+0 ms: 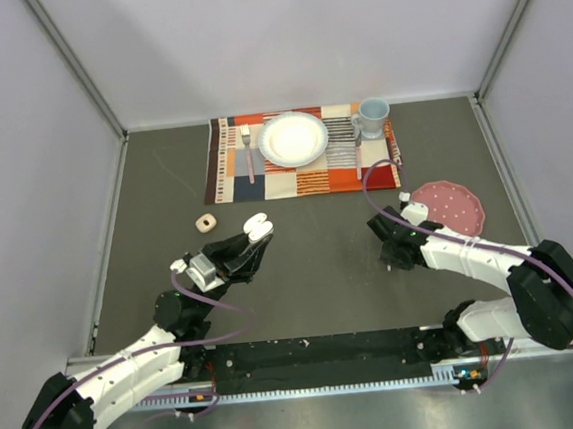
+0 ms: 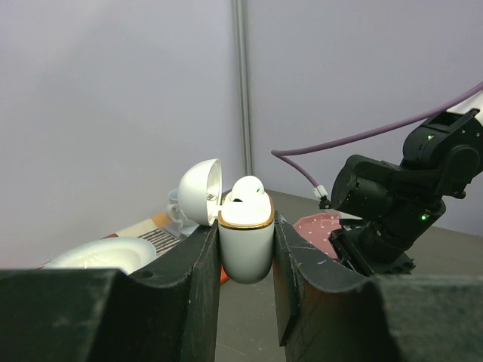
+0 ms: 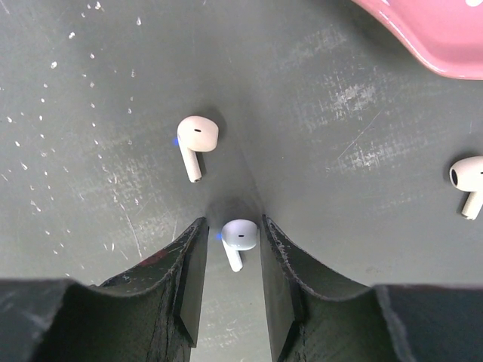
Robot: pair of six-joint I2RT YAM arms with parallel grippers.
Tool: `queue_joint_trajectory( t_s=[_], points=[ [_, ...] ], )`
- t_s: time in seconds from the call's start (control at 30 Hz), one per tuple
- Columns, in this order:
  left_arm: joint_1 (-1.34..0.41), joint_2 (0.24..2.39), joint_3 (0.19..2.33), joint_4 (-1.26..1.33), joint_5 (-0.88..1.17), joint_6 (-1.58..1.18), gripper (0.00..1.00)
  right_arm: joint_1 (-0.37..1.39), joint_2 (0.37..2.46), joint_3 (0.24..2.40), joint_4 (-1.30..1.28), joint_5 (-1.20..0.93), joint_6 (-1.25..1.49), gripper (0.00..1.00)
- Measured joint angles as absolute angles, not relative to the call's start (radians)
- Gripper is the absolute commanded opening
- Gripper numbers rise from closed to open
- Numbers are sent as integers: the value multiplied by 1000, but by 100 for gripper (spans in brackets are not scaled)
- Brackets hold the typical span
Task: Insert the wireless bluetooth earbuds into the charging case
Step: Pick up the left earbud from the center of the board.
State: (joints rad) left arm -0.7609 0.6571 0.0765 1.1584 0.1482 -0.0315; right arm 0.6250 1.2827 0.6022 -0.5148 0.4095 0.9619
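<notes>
My left gripper (image 1: 256,233) is shut on the white charging case (image 2: 245,241) with a gold rim and holds it upright above the table. The case lid (image 2: 200,192) is flipped open, and one white earbud (image 2: 247,190) sits in the case. My right gripper (image 3: 232,230) is down at the table, open, with an earbud (image 3: 240,235) lying between its fingers. That earbud sits close to the right finger, with a gap on the left. A second earbud (image 3: 196,136) lies just ahead. A third earbud (image 3: 469,175) lies at the right.
A pink dotted plate (image 1: 448,205) lies just beyond the right gripper (image 1: 389,236). A small beige rounded-square case (image 1: 205,223) sits left of centre. At the back, a striped placemat (image 1: 303,178) carries a white plate (image 1: 293,139), a fork (image 1: 247,148) and a blue cup (image 1: 372,117).
</notes>
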Motion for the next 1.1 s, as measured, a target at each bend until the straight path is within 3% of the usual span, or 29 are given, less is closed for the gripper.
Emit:
queue_joint_trajectory(
  t_s=[0.9, 1.03, 1.1],
  points=[
    [-761, 665, 76, 1158, 148, -31, 0, 625, 1285, 602, -518, 412, 933, 18],
    [-761, 666, 76, 1158, 148, -31, 0, 625, 1285, 602, -518, 413, 933, 3],
    [-761, 666, 76, 1158, 148, -31, 0, 625, 1285, 602, -518, 413, 933, 0]
  ],
)
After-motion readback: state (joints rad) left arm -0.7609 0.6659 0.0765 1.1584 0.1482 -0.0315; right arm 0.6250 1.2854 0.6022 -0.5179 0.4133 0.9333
